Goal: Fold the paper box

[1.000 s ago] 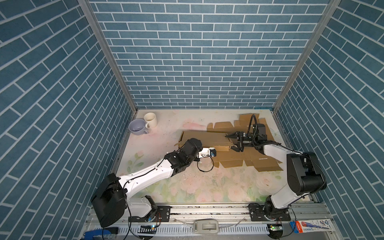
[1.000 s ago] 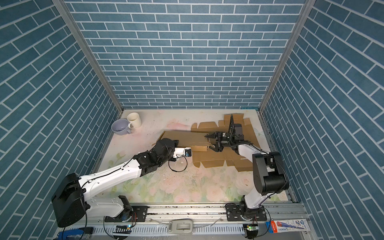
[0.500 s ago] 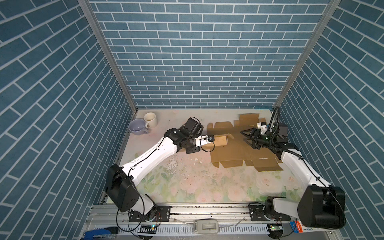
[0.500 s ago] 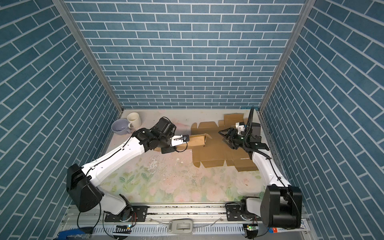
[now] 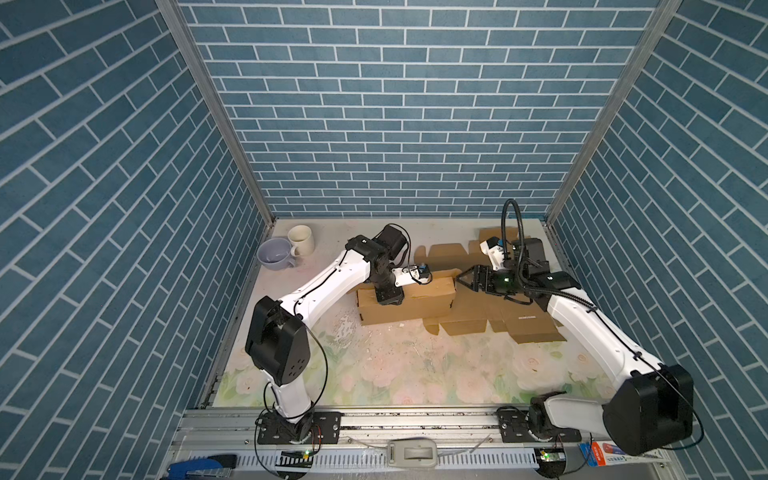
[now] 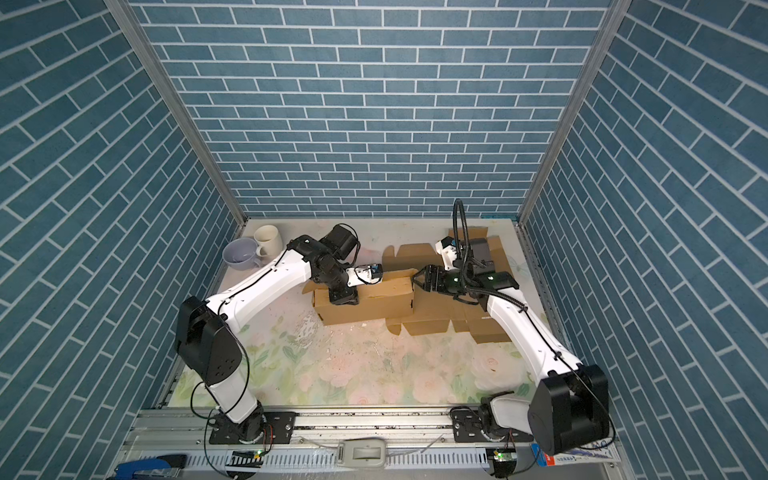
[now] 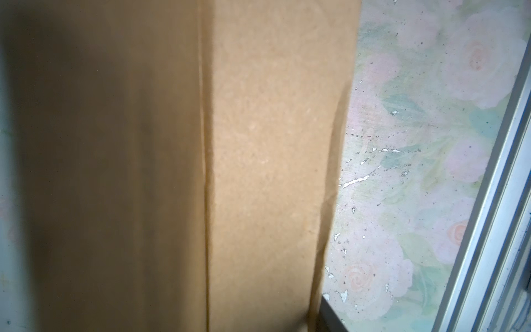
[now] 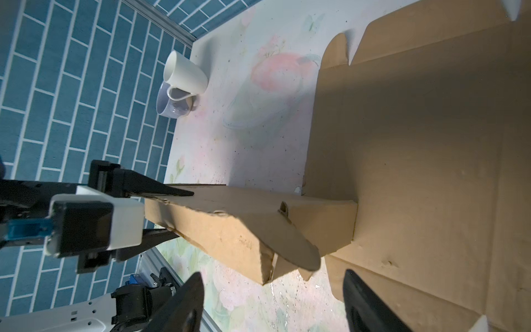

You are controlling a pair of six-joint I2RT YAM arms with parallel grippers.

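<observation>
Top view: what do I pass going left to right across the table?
You pass the purple cup → white mug → left claw, pinching the cardboard box → right claw, open.

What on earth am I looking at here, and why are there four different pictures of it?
These are two white robot arms, the left arm and the right arm, bolted to a rail at the front of a flower-patterned table. Two pictures look down on the whole scene from above, side by side like a pair of eyes. The other two come from a small camera on each arm's wrist, so they show close-ups. On the table lies a long brown cardboard box, mostly folded up, beside a separate flat sheet of cardboard. The left arm's jaws are closed on the box; its wrist picture is nearly filled by cardboard. The right arm's jaws stand open by the box's end, holding nothing. In the far corner sit a purple cup and a white mug.
</observation>
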